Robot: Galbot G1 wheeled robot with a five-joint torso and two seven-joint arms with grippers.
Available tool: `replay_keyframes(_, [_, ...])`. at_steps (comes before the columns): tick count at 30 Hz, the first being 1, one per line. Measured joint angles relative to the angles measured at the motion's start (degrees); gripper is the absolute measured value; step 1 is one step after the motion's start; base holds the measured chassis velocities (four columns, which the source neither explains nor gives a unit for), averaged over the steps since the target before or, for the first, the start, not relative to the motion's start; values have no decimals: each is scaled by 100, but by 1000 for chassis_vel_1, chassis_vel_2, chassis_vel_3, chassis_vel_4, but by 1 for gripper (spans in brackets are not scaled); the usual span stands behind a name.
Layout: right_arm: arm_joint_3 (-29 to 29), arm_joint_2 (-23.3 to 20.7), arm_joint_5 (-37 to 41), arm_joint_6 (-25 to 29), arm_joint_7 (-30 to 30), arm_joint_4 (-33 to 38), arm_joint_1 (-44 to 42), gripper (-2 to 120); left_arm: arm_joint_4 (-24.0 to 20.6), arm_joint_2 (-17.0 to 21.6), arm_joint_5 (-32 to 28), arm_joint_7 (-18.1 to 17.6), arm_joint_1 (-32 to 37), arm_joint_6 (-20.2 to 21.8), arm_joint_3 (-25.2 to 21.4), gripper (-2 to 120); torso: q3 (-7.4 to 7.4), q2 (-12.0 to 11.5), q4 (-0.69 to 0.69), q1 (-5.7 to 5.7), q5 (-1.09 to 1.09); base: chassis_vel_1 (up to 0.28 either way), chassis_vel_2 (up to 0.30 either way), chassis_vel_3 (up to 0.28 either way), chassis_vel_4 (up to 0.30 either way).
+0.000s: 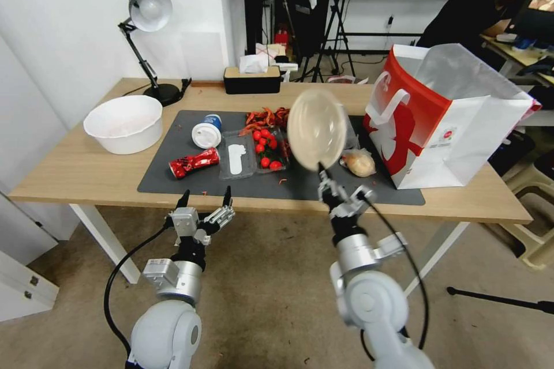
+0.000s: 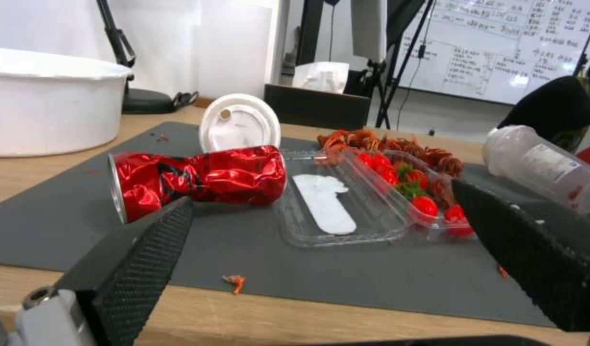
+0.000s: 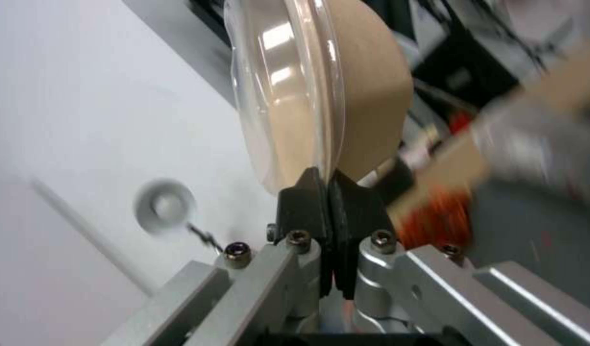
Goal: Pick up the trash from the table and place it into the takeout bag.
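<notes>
The right gripper [image 1: 321, 172] is pinched tight on the rim of the bowl [image 1: 317, 128], holding it up in the air above the near part of the mat [image 1: 173, 167]. The bowl stands straight above the fingers [image 3: 308, 202], tipped up on edge so its broad face is turned toward the robot and its rounded back toward the far side of the table [image 1: 69, 167]. A clear lid [image 3: 276, 96] seems to cover the mouth, though the glare makes that hard to be sure of. The bag [image 1: 444, 121] stands open at the right end of the table, well to the right of the bowl.

The left gripper [image 1: 206, 199] hangs just off the near edge of the table with its fingers [image 2: 141, 259] spread wide and nothing between them. Ahead of it the can [image 2: 199, 178] lies on its side on the mat, its long axis running across the table, its open end to the left. Behind the can the white cup [image 2: 239, 122] also lies tipped over, lid facing the robot. Right of the can sits a clear tray [image 2: 340, 202] and some small red fruit [image 1: 265, 147]. The bun [image 1: 359, 162] rests on the mat beside the foot of the bag, and a clear cup [image 2: 542, 166] lies on its side near it.
</notes>
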Motion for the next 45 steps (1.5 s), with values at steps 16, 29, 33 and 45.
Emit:
replay_keyframes(16, [1461, -1210, -1089, -504, 934, 364, 1178, 0, -33, -18, 109, 10, 111, -99, 93, 100, 0, 0, 0, 0, 0, 0, 0, 0, 0])
replay_keyframes(29, [1713, -1648, -1159, -1248, 2107, -345, 1821, 0, -41, -73, 151, 22, 147, -136, 97, 100, 0, 0, 0, 0, -1, 0, 0, 0, 0])
replay_keyframes(33, [1715, -1656, -1160, -1426, 2295, -380, 1867, 0, -36, -108, 171, 24, 140, -138, 97, 100, 0, 0, 0, 0, -1, 0, 0, 0, 0])
replay_keyframes(45, [1800, -1770, -960, -1517, 2380, -412, 1920, 37, 8, -222, 252, 36, 84, -137, 151, 100, 0, 0, 0, 0, -1, 0, 0, 0, 0])
